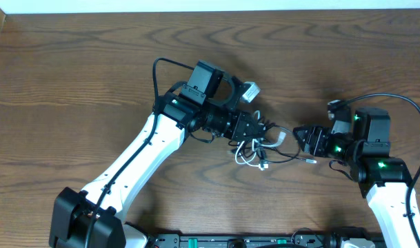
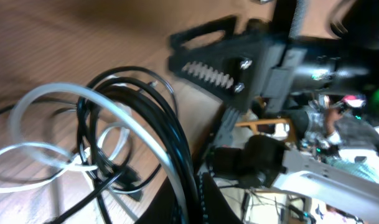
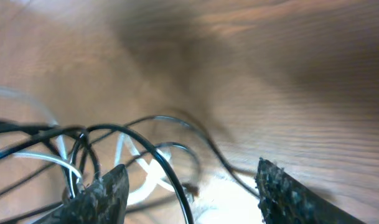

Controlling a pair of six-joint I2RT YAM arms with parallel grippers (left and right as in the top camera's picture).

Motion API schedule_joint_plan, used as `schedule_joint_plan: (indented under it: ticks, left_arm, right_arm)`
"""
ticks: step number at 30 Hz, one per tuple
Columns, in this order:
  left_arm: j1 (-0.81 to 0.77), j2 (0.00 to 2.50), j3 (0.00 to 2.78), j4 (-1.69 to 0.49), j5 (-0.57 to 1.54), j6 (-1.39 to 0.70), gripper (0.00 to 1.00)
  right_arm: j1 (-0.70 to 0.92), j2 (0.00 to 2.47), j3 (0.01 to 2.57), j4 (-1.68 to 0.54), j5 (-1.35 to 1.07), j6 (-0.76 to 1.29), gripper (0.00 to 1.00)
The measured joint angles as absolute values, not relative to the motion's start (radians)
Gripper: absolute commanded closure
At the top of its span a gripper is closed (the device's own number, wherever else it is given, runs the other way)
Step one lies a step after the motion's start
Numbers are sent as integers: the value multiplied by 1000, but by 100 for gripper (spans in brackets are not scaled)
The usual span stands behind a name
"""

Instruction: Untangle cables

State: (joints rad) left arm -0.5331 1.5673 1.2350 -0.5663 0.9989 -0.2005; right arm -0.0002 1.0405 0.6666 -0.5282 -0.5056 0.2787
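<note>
Cables (image 1: 250,155) tangled — right gripper (image 3: 195,190) seemingly open.

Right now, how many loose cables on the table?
2: a black cable and a white cable, tangled together at the table centre. Another could be hidden in the knot.

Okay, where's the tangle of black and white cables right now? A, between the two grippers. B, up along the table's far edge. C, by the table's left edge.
A: overhead, the cables sit between the left gripper and the right gripper.
</note>
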Motion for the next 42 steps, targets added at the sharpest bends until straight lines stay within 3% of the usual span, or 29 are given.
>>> schedule_joint_plan:
  ticks: [4,10,13,20,24,30,35,42]
  left_arm:
    - [-533,1567,1235,-514,1058,-200,92]
    - [-533,1567,1235,-467,1137,-201,92]
    - [-533,1567,1235,-439,1185,-201,92]
    - [-533,1567,1235,-451,1176,-201,93]
    - [-533,1567,1235,-471,1074,-218,93]
    - [-506,1567,1235,-455,945,-339,93]
    - [-410,1567,1235,-427,900,-559,93]
    - [-347,1567,1234,-178,1113,-776,92]
  right_arm:
    - [6,1040,667,-553,-589,232,35]
    - [51,1040,667,-549,-697,148,44]
    - [72,1040,667,-550,-696,126,43]
    - [83,1040,667,-522,-739,105,27]
    - [82,1040,667,-474,-773,101,28]
    - [2,1037,667,-451,-725,101,29]
    - [-120,1030,667,-452,-697,113,23]
    - [-139,1029,667,-518,-833,-16,23]
